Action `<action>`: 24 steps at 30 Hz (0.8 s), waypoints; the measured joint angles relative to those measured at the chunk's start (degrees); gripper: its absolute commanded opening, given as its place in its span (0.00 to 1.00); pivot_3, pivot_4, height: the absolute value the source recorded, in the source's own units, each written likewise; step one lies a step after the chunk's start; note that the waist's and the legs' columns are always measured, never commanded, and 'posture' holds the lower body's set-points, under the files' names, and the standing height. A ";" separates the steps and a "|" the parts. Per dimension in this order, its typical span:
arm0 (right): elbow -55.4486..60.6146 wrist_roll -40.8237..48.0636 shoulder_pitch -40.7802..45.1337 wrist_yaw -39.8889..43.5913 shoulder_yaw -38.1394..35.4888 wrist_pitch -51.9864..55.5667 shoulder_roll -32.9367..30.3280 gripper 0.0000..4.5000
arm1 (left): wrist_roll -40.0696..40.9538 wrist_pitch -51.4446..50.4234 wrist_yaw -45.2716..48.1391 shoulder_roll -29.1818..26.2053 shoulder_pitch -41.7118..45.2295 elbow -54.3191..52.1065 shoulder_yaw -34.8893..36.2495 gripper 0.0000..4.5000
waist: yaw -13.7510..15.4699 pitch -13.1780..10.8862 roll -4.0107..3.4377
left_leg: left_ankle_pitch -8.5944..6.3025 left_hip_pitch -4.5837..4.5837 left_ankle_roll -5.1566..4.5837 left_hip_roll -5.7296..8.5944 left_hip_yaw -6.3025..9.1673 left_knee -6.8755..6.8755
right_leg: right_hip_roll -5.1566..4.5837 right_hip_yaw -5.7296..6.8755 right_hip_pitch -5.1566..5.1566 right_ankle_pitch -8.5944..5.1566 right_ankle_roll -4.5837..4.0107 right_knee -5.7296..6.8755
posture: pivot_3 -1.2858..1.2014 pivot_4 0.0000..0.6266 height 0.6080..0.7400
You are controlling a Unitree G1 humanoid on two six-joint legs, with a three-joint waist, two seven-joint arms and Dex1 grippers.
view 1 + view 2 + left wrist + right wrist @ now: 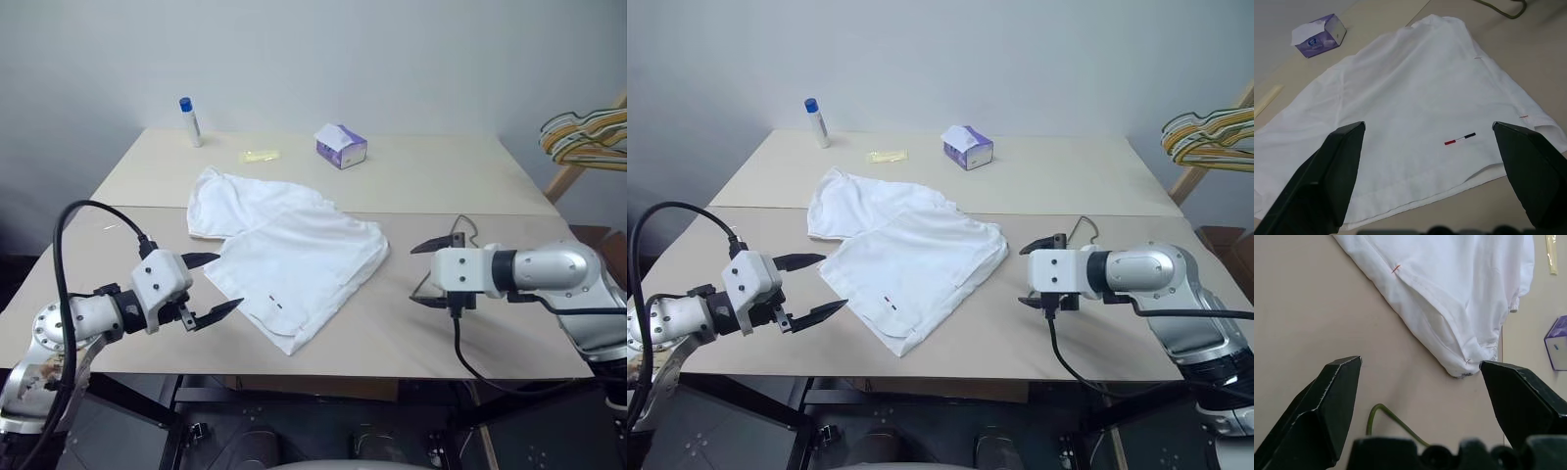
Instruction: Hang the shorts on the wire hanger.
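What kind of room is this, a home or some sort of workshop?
Probably a lab or test room, not a home: bare pale tables pushed together against a plain wall, white shorts laid out as a practice piece, and a bunch of coloured hangers on a wooden stand.

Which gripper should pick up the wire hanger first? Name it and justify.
Right. The right gripper hangs open beside the wire hanger, which lies on the table next to it. The open left gripper faces the shorts, which lie between it and the hanger.

We count one shorts [284, 257], one wire hanger [460, 235], one tissue box [341, 146], one bottle [190, 121], two grippers.
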State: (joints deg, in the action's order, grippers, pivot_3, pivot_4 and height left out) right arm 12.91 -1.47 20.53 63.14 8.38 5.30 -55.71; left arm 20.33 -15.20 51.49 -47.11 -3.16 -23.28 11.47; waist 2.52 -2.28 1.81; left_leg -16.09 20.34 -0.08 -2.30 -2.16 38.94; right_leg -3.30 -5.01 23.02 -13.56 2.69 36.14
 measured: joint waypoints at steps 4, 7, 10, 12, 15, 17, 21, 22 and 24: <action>0.01 -0.01 0.00 0.03 0.00 -0.01 0.00 1.00 | 0.17 -0.33 -0.21 0.06 0.21 -0.01 0.02 1.00 | 0.00 0.00 0.00 | 0.00 0.00 0.00 0.00 0.00 0.00 | 0.00 0.00 0.00 0.00 0.00 0.00 | 0.57 0.00 1.00; 0.03 -0.02 0.00 0.03 0.00 0.00 0.00 1.00 | 0.28 -1.51 -0.72 0.15 0.66 -0.51 0.10 1.00 | -0.03 0.00 0.00 | 0.00 0.00 0.00 0.00 0.00 0.00 | 0.00 0.00 0.00 0.00 0.00 0.00 | 0.57 0.00 1.00; 0.07 -0.04 -0.01 0.02 0.00 0.00 0.00 1.00 | 0.35 -2.50 -0.94 0.15 1.12 -1.49 0.15 1.00 | -0.04 0.00 0.00 | 0.00 0.00 0.00 0.00 0.00 0.00 | 0.00 0.00 0.00 0.00 0.00 0.00 | 0.57 0.00 1.00; 0.17 -0.05 -0.02 0.12 0.00 0.15 0.00 1.00 | 0.41 -3.23 -1.09 0.15 1.29 -2.10 0.14 1.00 | -0.05 0.00 0.00 | 0.00 0.00 0.00 0.00 0.00 0.00 | 0.00 0.00 0.00 0.00 0.00 0.00 | 0.57 0.00 1.00; 0.82 -0.04 -0.09 0.40 0.00 0.81 -0.01 1.00 | 0.45 -4.97 -1.24 0.12 2.17 -2.55 -0.02 1.00 | -0.05 0.00 0.00 | 0.00 0.00 0.00 0.00 0.00 0.00 | 0.00 0.00 0.00 0.00 0.00 0.01 | 0.57 0.00 1.00; 1.39 -0.02 -0.30 0.19 -0.01 1.66 0.13 1.00 | 0.53 -6.55 -1.39 0.12 3.71 -2.94 -0.89 1.00 | -0.08 0.00 0.00 | 0.00 0.00 0.00 0.01 0.00 0.00 | 0.00 0.00 -0.01 0.00 0.00 0.00 | 0.56 0.00 1.00; 2.64 -0.06 -1.03 -1.01 -0.02 4.43 0.99 1.00 | 0.02 -9.94 -1.55 -0.39 5.73 -3.07 -3.95 1.00 | -0.24 0.00 0.00 | 0.00 0.01 0.00 0.02 0.00 0.00 | 0.00 0.00 0.01 0.00 0.00 -0.01 | 0.54 0.00 1.00; 3.20 -0.06 -1.37 -1.17 -0.08 5.61 0.94 1.00 | 0.15 -11.29 -1.44 -0.46 6.12 -3.05 -4.65 1.00 | -0.35 0.00 0.00 | 0.00 0.02 0.00 0.01 0.00 0.00 | 0.00 -0.01 0.02 0.00 0.00 -0.01 | 0.54 0.00 1.00; 4.69 0.01 -2.62 -1.36 -0.35 7.64 0.84 1.00 | 0.51 -13.27 -0.98 -0.48 7.15 -3.00 -5.93 1.00 | -0.42 0.00 0.00 | 0.00 0.04 0.00 0.01 0.01 0.00 | 0.00 0.00 0.02 0.00 0.00 -0.02 | 0.53 0.00 1.00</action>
State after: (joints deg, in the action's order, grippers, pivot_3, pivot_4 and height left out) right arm 17.60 -1.46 17.91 61.78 8.03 12.94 -54.87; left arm 20.84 -28.47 50.51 -47.59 3.99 -26.28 5.53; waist 2.10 -2.27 1.81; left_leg -16.09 20.38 -0.08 -2.28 -2.15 38.94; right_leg -3.30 -5.01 23.04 -13.56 2.70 36.13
